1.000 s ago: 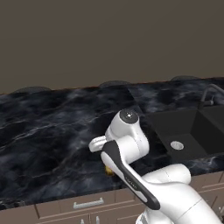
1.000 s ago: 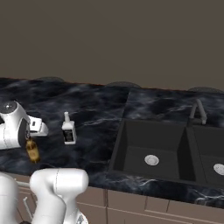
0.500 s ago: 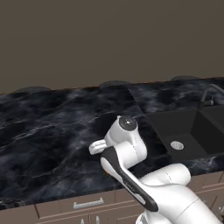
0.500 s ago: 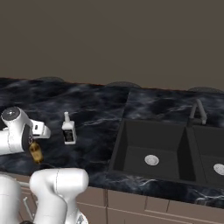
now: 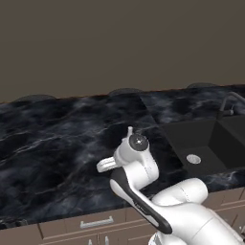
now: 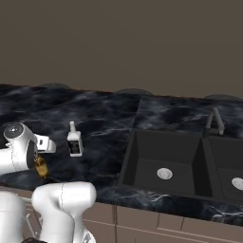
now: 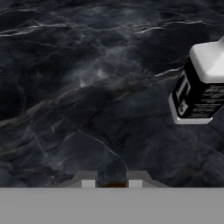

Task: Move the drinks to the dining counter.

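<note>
I have the dining counter across my whole forward view, black marble with white veins, and its dark sink sunk in on the right. The white bottle stands upright on the marble left of the sink; its black label is too blurred in the hand view for me to read. The amber beer bottle sits low beside my wrist near the front edge. My gripper is narrowed around a sliver of amber between the fingertips, holding the beer bottle; the white bottle lies ahead and to the right in the hand view.
</note>
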Controlling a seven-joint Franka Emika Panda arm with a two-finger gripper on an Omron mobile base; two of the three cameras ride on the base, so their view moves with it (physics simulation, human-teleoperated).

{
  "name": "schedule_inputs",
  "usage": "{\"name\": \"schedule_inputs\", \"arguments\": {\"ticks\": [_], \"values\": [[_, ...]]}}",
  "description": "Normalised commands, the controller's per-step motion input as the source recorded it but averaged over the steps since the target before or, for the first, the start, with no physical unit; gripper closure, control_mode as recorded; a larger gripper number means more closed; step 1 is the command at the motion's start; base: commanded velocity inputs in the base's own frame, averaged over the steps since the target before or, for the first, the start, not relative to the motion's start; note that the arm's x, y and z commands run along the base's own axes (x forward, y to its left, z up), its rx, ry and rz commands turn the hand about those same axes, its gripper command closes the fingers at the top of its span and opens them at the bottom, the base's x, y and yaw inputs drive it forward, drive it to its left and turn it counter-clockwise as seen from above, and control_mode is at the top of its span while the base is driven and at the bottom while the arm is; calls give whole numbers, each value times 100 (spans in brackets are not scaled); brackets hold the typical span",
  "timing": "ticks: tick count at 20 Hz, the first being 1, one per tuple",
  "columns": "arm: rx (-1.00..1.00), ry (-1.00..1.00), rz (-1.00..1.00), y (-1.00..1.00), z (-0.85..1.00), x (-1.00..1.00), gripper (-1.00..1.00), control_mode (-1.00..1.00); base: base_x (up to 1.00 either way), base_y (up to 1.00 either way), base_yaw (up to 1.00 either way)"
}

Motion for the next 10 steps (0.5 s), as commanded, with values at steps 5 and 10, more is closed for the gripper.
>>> {"name": "schedule_inputs", "arguments": {"ticks": [5,10], "values": [[0,0,0,1,-13,25,100,-100,0,0,0],[0,0,0,0,-17,20,100,-100,0,0,0]]}}
